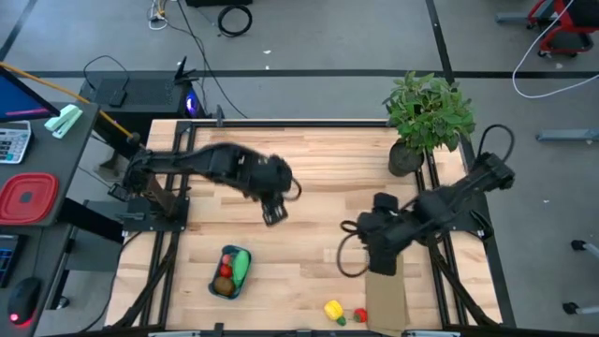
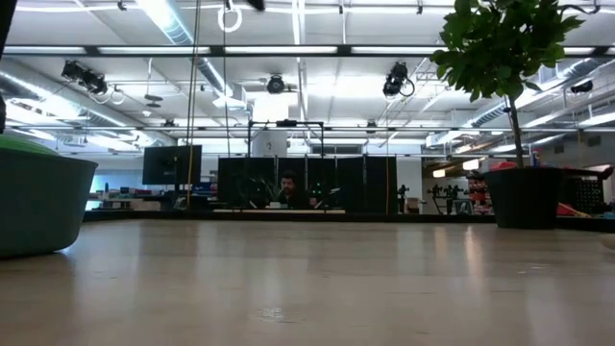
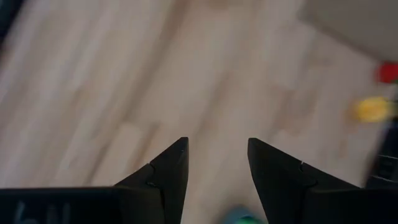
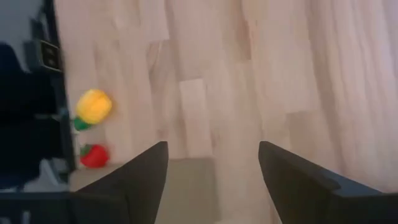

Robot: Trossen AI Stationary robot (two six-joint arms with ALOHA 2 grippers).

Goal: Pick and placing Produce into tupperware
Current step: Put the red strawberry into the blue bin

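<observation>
Tupperware: we see one small blue-teal rectangular plastic container (image 1: pixel 229 272) at the table's front left, holding green, red and brown produce.
Loose produce: we count two, one yellow piece (image 1: pixel 333 310) beside one red piece (image 1: pixel 360 315).
Left gripper (image 1: pixel 274 213): spread, empty, above bare wood.
Right gripper (image 1: pixel 382 265): spread, empty, over flat brown cardboard (image 1: pixel 385 301).

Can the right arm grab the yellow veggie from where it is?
Probably yes. The right end effector hangs open above the cardboard, and the yellow piece lies on bare table just beside it with only a small red piece nearby.

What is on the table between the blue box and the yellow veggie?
Nothing: in the high view, only bare wood lies between the tupperware and the yellow piece.
</observation>
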